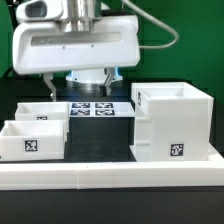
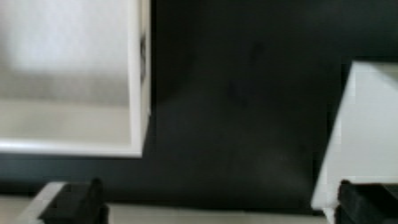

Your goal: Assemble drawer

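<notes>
The drawer's tall white box shell [image 1: 176, 121] stands at the exterior view's right, open on top, with a tag low on its front. Two small white trays sit at the left, one behind [image 1: 40, 111] and one in front [image 1: 28, 139]. My gripper [image 1: 90, 84] hangs above the table's back middle, between the trays and the shell. In the wrist view my gripper [image 2: 217, 205] is open and empty, with dark fingers [image 2: 71, 204] wide apart. A white open part [image 2: 71, 80] and another white part [image 2: 365, 120] flank it; I cannot tell which is which.
The marker board [image 1: 92, 108] lies flat under and just in front of the gripper. A long low white border rail [image 1: 110, 172] runs along the table's front edge. The table is black between the parts.
</notes>
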Tool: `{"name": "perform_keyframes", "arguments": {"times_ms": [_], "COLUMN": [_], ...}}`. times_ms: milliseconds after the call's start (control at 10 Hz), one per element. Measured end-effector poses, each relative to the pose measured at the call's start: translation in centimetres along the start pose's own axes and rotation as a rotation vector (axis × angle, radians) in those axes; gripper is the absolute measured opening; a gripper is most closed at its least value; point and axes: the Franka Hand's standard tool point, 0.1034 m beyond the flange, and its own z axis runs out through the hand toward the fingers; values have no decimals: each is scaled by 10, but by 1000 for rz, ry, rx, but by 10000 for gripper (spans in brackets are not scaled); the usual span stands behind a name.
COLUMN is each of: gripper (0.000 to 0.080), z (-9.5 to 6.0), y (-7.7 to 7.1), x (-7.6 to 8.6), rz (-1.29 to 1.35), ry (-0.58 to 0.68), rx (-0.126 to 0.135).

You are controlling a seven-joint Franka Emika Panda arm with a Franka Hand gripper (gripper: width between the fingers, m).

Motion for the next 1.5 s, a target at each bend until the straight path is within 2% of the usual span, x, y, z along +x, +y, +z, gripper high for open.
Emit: {"name": "perform_keyframes", "arguments": {"times_ms": [100, 200, 700, 1000, 1200, 1400, 1500], "gripper": [649, 649, 649, 649, 649, 649, 649], "z": [5, 12, 14, 31, 48, 64, 70], "y": [7, 8, 9, 26, 29, 29, 28], "x": [-1, -3, -5, -19, -29, -32, -32], "rz": [36, 45, 85, 169, 175, 166, 156], "ry": [-35, -37, -44, -98, -116, -103, -83], "rx": [21, 14, 15, 14, 4, -20, -40]}}
